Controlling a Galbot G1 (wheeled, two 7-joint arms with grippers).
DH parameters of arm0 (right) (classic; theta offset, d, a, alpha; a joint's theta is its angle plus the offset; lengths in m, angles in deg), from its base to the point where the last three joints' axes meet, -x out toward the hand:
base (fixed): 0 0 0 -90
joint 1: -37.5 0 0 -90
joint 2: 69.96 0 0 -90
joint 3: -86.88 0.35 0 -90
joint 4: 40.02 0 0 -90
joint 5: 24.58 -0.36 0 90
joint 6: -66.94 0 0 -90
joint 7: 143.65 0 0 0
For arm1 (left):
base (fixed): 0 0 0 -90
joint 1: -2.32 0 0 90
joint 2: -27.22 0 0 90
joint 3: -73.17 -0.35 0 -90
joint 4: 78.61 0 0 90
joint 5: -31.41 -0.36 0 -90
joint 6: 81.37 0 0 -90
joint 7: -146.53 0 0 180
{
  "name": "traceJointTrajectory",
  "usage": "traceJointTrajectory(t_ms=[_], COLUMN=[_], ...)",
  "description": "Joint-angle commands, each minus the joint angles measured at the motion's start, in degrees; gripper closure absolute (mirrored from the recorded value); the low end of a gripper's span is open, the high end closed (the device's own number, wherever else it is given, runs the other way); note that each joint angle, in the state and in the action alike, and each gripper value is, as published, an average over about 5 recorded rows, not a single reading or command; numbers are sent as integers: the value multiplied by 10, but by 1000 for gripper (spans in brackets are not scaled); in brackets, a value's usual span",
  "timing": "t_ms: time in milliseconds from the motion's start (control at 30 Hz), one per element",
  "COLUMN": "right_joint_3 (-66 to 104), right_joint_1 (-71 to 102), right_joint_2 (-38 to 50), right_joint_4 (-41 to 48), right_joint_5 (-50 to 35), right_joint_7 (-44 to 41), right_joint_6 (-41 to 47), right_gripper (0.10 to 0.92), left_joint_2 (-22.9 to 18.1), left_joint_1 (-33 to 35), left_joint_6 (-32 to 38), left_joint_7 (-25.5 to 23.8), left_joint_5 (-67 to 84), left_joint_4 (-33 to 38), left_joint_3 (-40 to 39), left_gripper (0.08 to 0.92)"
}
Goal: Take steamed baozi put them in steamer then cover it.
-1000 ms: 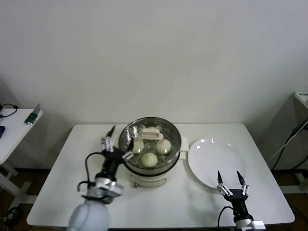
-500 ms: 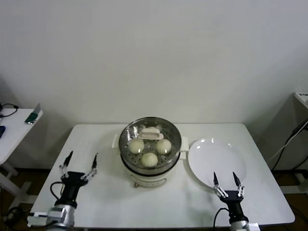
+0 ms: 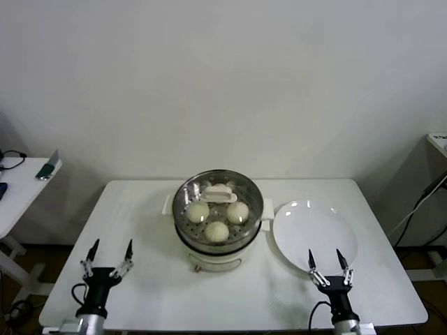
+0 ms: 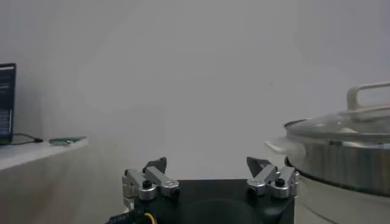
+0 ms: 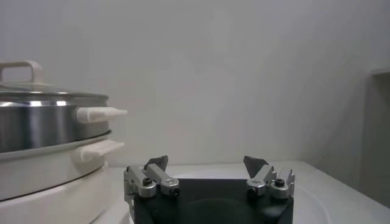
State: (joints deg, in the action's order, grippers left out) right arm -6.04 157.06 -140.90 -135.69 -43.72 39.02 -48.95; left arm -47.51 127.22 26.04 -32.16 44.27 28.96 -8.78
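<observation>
Baozi (image 3: 217,231) sit under the cover (image 3: 218,197) on the steamer (image 3: 209,246); left gripper (image 3: 107,257) has withdrawn to the near-left counter (image 3: 154,293), jaws wide and empty like the right gripper (image 3: 327,266), so the task looks finished.

The steamer (image 3: 218,225) has a polished steel wall that looks glossy and mirrors the light, set on a cream-white base of smooth plastic with a dull sheen. Seated on its rim, the cover (image 3: 218,202) is clear glass ringed in bright metal, with a matt cream plastic handle at its centre. Under the glass the steamed baozi (image 3: 217,231) look smooth, matt and doughy. Just beside the steamer, the plate (image 3: 314,237) is white and glossy, catching small highlights. The surface (image 3: 154,293) around the steamer is white, smooth and matt. Each tool, left (image 3: 107,259) and right (image 3: 328,267), looks like matt black casing with dull silvery metal fingers.
</observation>
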Motion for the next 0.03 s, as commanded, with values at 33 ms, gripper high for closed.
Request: traceJointTrajectory(t_ms=[33], right_joint_3=[0], right_joint_1=[-1], right_joint_2=[1], right_joint_4=[1], right_joint_5=[1], right_joint_7=[1], right_joint_6=[-2], right_gripper=[203], left_joint_2=[1], left_joint_1=[8], left_joint_6=[32], left_joint_7=[-2], left_joint_5=[33], left_joint_4=[-29], left_joint_3=[6], left_gripper=[177])
